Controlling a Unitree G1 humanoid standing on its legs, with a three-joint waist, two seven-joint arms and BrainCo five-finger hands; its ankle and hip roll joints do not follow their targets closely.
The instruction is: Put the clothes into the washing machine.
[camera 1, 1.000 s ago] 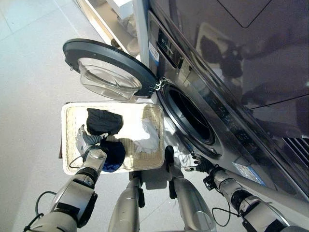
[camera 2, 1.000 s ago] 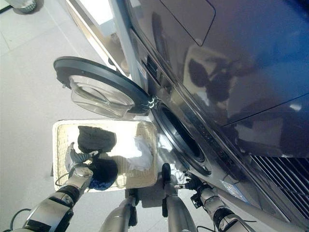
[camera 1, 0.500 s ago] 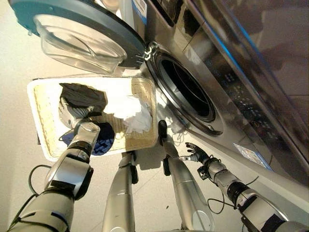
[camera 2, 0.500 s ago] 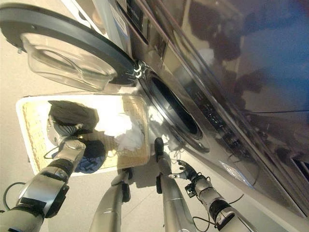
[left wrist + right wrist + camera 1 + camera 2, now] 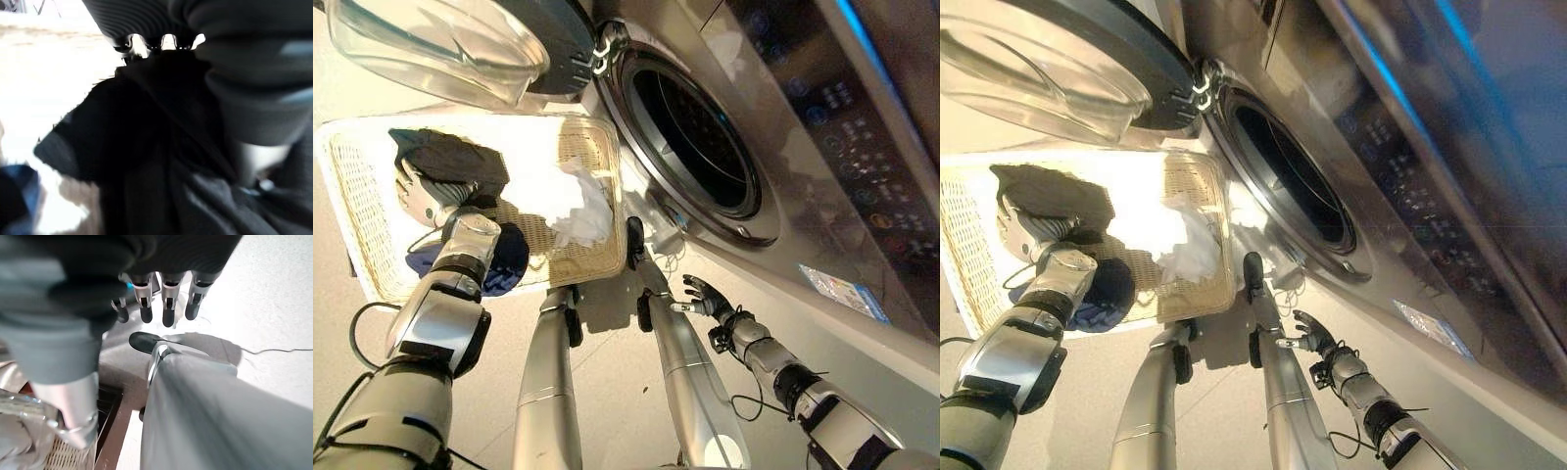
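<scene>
The robot's left hand (image 5: 429, 199) is down in the laundry basket (image 5: 599, 257), silver fingers still spread open at the edge of a dark grey garment (image 5: 448, 157). In the left wrist view that soft, crumpled cloth bunches up right under the fingers, but the hand is still open, only about to close on the fabric. Just beside the wrist sits a rumpled dark blue garment (image 5: 505, 260), partly tucked under the forearm. Further along the basket, toward the machine, there's a white garment (image 5: 576, 204) in a loose, wrinkly heap, well lit and kind of puffy.

The basket itself is a shallow rectangular one, pale woven wicker with rounded corners, sitting on the light floor (image 5: 607, 362) right in front of the washer.

The right hand (image 5: 705, 294) hangs low near the foot of the machine, fingers spread and relaxed, thumb sticking out, holding nothing. Its wrist view shows the dark-tipped fingers straight in a row.

The washing machine (image 5: 783, 127) is a glossy dark grey front loader with a round opening (image 5: 690, 137) ringed in shiny metal, dark inside. Its door (image 5: 460, 39) is swung wide open above the basket: a dark round frame with a bulging clear bowl-shaped window.
</scene>
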